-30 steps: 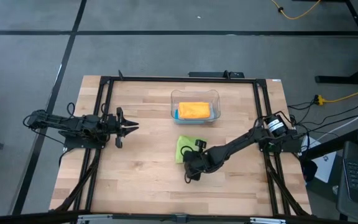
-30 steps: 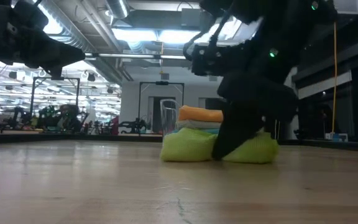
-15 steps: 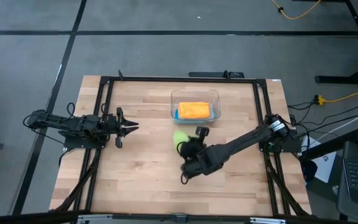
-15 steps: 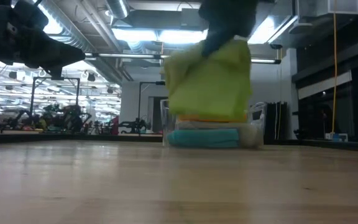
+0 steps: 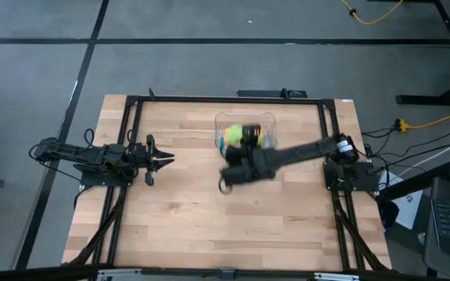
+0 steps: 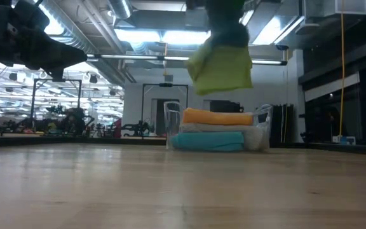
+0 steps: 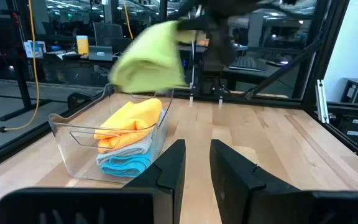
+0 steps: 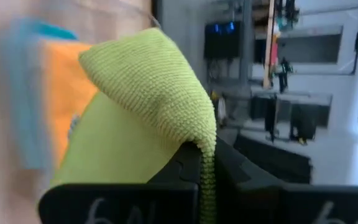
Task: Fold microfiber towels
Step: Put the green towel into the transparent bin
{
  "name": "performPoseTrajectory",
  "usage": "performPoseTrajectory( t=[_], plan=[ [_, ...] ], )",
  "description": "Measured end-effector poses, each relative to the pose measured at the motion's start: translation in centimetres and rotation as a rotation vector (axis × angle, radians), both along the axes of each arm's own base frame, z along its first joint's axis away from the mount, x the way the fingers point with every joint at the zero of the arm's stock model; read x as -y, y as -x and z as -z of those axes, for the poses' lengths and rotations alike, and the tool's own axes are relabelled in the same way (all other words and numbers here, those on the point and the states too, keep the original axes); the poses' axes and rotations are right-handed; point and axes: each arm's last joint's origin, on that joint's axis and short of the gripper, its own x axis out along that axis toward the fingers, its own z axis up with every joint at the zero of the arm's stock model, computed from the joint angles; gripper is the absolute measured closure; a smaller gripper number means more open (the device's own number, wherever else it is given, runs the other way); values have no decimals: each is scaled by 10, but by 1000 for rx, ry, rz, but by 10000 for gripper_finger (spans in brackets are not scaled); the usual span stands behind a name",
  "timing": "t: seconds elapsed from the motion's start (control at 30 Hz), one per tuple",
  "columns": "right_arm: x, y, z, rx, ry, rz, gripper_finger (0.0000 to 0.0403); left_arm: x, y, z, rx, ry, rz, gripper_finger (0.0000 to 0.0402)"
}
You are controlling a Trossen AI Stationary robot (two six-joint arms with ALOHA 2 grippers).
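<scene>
The right hand (image 8: 201,163) is squeezed shut on the green towel (image 6: 221,63) and holds it up in the air, right above the clear bin (image 5: 219,125). The towel hangs down from the hand. In the bin lie the orange towel (image 6: 216,117), a pale one and the blue towel (image 6: 211,141), stacked up. The bin sits at 12 o'clock on the table (image 5: 178,211). The left hand (image 5: 165,159) waits at 9 o'clock, fingers a little apart, holding nothing.
</scene>
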Motion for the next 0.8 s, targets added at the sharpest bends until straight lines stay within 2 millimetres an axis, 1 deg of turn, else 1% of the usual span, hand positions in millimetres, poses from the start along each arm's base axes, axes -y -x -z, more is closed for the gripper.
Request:
performPoseTrajectory(
  t=[0.13, 0.23, 0.33, 0.43, 0.57, 0.67, 0.8],
  plan=[
    [44, -3, 0, -63, -9, 80, 391, 0, 0, 0, 0, 0, 0, 335],
    [68, -5, 2, -108, -69, 100, 391, 0, 0, 0, 0, 0, 0, 335],
    [86, -12, 7, -107, -141, 83, 391, 0, 0, 0, 0, 0, 0, 335],
    [102, -18, 11, -119, -139, 49, 391, 0, 0, 0, 0, 0, 0, 335],
    [114, -27, 21, -87, -240, -32, 391, 0, 0, 0, 0, 0, 0, 335],
    [117, -29, 29, -108, -225, -68, 391, 0, 0, 0, 0, 0, 0, 335],
    [117, -28, 40, -178, -211, -104, 391, 0, 0, 0, 0, 0, 1, 335]
  ],
)
